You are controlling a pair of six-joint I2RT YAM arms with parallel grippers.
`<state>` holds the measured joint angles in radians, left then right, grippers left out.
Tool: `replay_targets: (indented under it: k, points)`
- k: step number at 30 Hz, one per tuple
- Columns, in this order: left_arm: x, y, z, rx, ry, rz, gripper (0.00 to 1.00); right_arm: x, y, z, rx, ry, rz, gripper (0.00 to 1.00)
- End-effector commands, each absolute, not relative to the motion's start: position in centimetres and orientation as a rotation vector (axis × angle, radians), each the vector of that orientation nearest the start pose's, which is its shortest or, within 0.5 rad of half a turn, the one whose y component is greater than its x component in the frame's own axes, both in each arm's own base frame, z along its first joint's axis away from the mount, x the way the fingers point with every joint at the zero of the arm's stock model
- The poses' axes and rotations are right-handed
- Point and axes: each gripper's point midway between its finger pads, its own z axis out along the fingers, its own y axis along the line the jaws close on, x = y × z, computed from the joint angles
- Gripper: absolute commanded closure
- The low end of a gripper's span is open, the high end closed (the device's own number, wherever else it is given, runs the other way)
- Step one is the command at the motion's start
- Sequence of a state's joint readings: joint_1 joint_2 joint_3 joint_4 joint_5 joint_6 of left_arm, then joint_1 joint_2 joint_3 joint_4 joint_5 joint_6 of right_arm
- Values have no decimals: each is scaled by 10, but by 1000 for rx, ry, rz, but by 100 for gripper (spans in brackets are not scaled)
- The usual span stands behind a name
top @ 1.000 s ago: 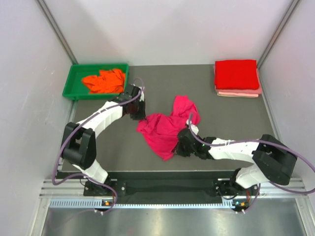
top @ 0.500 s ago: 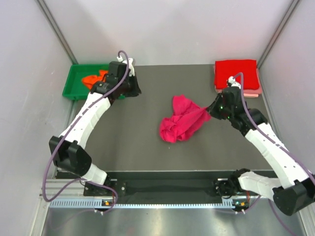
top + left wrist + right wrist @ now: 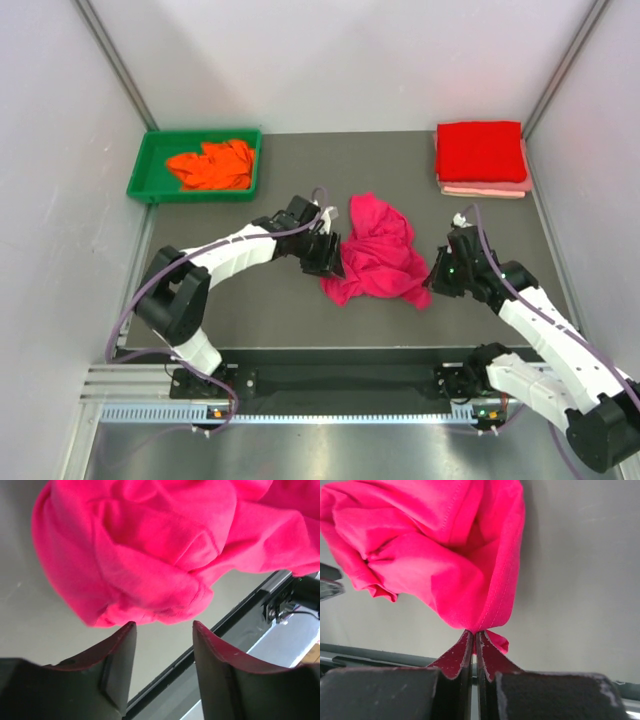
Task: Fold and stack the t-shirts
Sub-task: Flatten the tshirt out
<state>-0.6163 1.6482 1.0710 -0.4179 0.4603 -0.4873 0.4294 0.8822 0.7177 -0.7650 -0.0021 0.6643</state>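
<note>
Top external view: magenta-pink t-shirt (image 3: 375, 262) is lying crumpled on the table (image 3: 480, 210). Right hand (image 3: 474, 639) is pinching its right hem; left hand (image 3: 162, 630) is hovering unclenched at its left, likely needing a matching hem before spreading.

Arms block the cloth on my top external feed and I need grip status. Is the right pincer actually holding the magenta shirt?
Observer: Yes. The right wrist view shows the right pincer shut on a stitched fold of the magenta shirt.
Operator: And the left one?
Observer: The left pincer is open. The cloth bulges just ahead of its tips, with none inside the gap.
Operator: Is the right grip deep?
Observer: It looks shallow. Only the tips pinch the fold, and a small tab of cloth pokes out beside them.
</note>
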Motion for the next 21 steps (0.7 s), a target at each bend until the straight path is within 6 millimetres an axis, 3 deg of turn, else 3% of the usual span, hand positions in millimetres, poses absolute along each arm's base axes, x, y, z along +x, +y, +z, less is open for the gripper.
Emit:
replay_targets:
  k: [1, 2, 7, 9, 10, 11, 12, 13, 14, 15, 16, 17, 18, 20, 21]
  points:
    - [269, -311, 99, 344, 2584, -1023, 45, 204, 125, 134, 255, 2466, 507, 100]
    - [270, -311, 89, 335, 2612, -1005, 44, 204, 126, 133, 254, 2468, 509, 100]
    - [272, -317, 77, 336, 2627, -998, 43, 205, 127, 130, 250, 2468, 518, 100]
    - [274, -319, 75, 330, 2629, -996, 50, 205, 127, 126, 250, 2470, 514, 100]
    - [275, -320, 76, 327, 2626, -1003, 56, 205, 127, 124, 256, 2473, 514, 100]
    - [275, -321, 75, 320, 2633, -1009, 79, 207, 128, 123, 258, 2469, 515, 100]
    - [275, -322, 77, 311, 2633, -1008, 90, 207, 127, 121, 262, 2473, 512, 100]
    - [281, -324, 85, 307, 2616, -1007, 99, 209, 126, 121, 267, 2471, 500, 100]
    - [283, -315, 86, 281, 2648, -928, 100, 212, 125, 120, 272, 2469, 482, 100]
    - [290, -310, 93, 271, 2643, -877, 100, 219, 120, 123, 289, 2463, 444, 100]
    - [308, -312, 121, 272, 2586, -846, 100, 226, 113, 126, 292, 2452, 391, 100]
    - [312, -297, 129, 270, 2616, -749, 100, 231, 107, 130, 303, 2455, 360, 100]
    - [346, -287, 170, 214, 2522, -668, 100, 253, 99, 152, 343, 2416, 340, 100]
    - [374, -265, 208, 161, 2455, -568, 100, 275, 84, 180, 337, 2383, 291, 100]
    - [390, -234, 222, 73, 2451, -464, 100, 304, 71, 218, 381, 2306, 276, 100]
